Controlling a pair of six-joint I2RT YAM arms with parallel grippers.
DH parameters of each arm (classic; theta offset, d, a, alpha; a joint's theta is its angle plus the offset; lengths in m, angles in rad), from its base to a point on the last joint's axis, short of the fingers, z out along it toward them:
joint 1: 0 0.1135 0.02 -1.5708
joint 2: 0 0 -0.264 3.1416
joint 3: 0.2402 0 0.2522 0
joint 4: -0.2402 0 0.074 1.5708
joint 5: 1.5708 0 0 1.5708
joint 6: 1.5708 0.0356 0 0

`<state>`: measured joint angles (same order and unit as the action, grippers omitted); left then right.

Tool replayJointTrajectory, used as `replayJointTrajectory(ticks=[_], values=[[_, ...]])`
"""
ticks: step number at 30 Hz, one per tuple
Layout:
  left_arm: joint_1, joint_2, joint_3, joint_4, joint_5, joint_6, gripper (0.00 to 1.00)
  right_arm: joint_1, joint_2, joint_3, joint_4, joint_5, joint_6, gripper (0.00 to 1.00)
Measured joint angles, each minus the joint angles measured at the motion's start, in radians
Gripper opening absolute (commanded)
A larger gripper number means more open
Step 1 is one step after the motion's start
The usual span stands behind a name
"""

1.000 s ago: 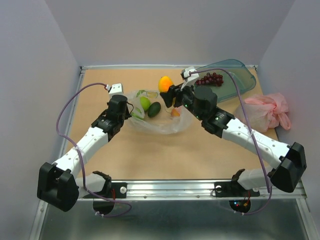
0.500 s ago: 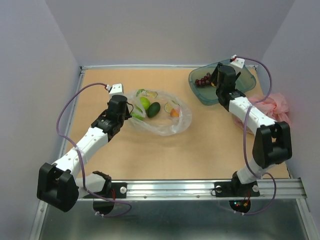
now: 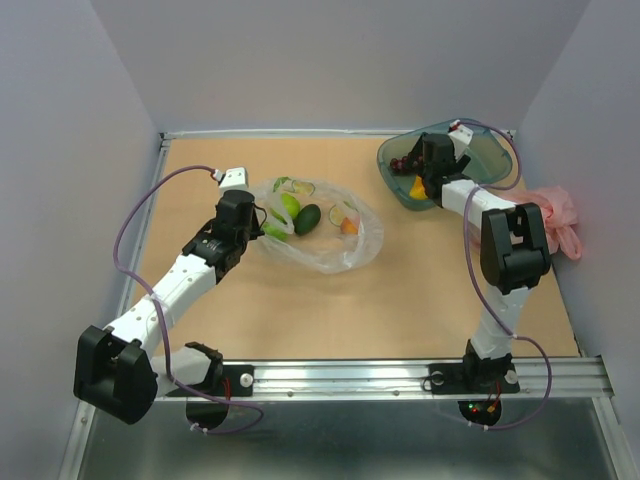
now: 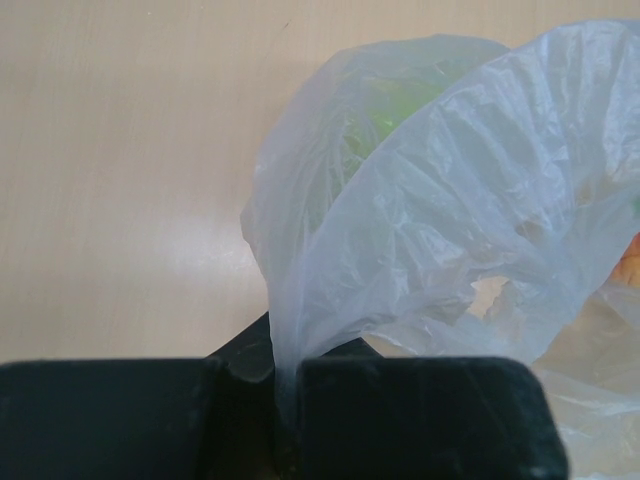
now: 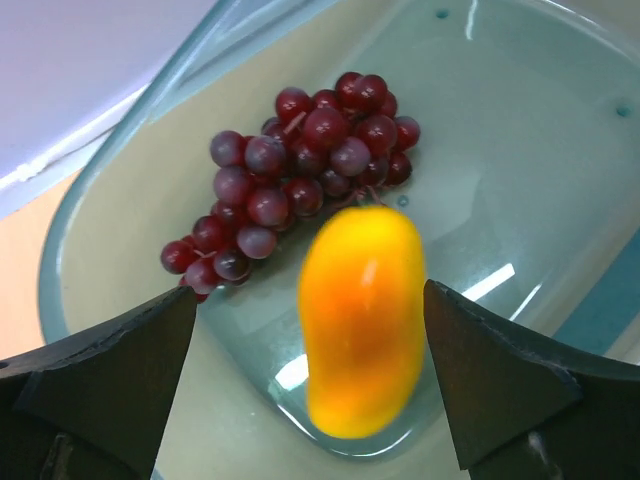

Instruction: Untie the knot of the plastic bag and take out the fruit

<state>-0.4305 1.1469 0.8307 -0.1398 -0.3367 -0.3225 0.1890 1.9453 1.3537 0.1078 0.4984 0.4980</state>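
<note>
Plastic bag [image 4: 420,220], crinkly film, pinched by left hand [image 4: 285,400]; right hand [image 5: 310,345] agape over oblong mango [image 5: 362,300].

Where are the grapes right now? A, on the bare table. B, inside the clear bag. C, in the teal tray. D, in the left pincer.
C: the right wrist view shows the grapes lying on the floor of the tray.
</note>
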Motion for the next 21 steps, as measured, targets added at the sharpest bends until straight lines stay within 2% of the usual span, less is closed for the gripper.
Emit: replayJointTrajectory(ticks=[8,14,19,21], values=[[0.000,-0.004,0.000,0.000,0.015,0.000,0.00,0.000,-0.032,0.006,-0.003,-0.074,-0.004,1.00],[0.001,-0.012,0.000,0.000,0.021,0.000,0.00,0.032,-0.216,-0.021,-0.015,-0.183,-0.096,0.97],[0.001,-0.012,0.000,0.000,0.025,0.000,0.00,0.161,-0.404,-0.042,-0.029,-0.249,-0.232,0.96],[0.001,-0.012,0.000,0.000,0.026,0.000,0.00,0.252,-0.472,-0.042,-0.034,-0.295,-0.297,0.95]])
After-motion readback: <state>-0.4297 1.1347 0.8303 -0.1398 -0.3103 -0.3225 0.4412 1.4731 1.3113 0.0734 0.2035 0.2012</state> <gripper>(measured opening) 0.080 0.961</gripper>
